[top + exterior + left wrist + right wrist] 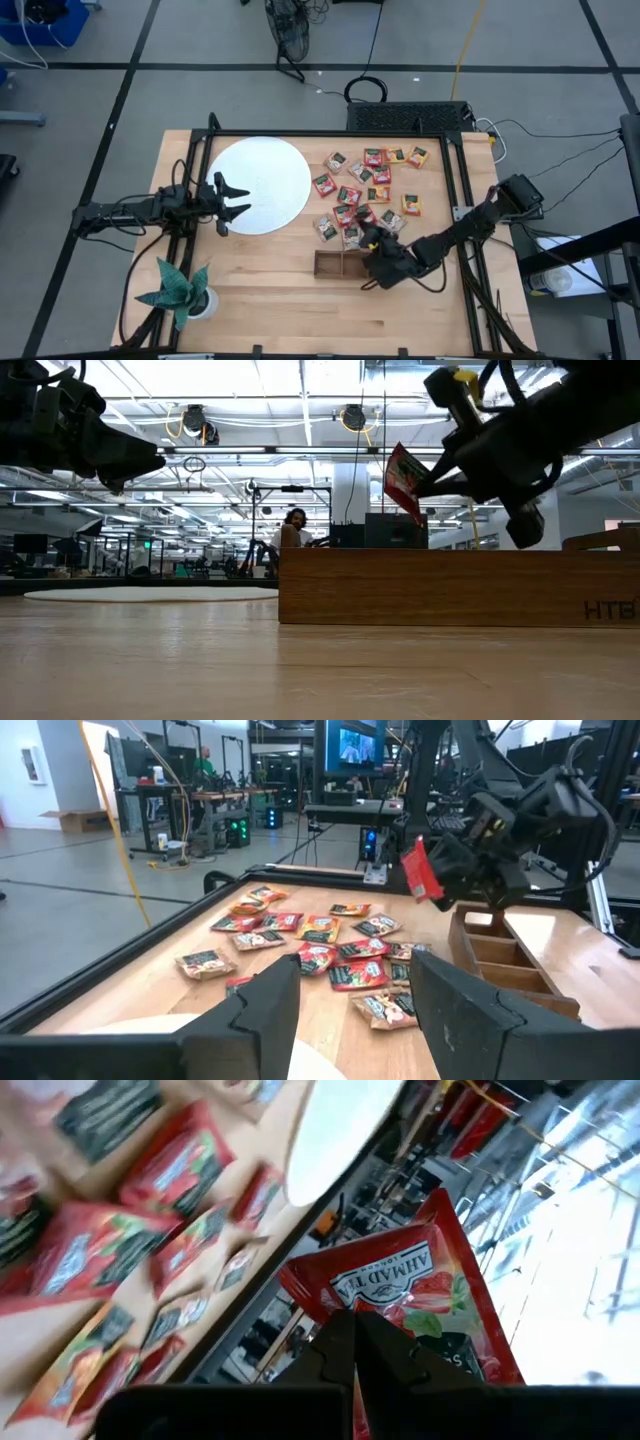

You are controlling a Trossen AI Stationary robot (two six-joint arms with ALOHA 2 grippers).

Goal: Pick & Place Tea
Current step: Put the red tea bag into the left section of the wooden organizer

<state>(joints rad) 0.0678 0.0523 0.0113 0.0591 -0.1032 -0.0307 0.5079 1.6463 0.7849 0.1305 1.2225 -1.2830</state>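
Several red, pale beige and orange-yellow tea sachets [365, 185] lie flat on the wooden table right of the white disc [270, 175]; they also show in the left wrist view [310, 935]. My right gripper [370, 242] is shut on one red sachet [403, 478] above the brown wooden tray [335, 263], at the tray's right end. My left gripper [240, 200] is open and empty over the disc's left part; its two fingers [265, 1010] frame the left wrist view. My right gripper pinches the red sachet between its two shut fingers [345, 1345], by one edge of the wrapper [375, 1315]. The rest of the sachet sticks out past the fingertips, tilted. It is lifted clear, above the tray's wall [450, 588].
A green paper plant in a white pot [182, 292] stands at the near left corner. A black frame [462, 170] runs around the table. The tray's compartments [500, 955] are open at the top. A person [292, 528] sits in the room behind.
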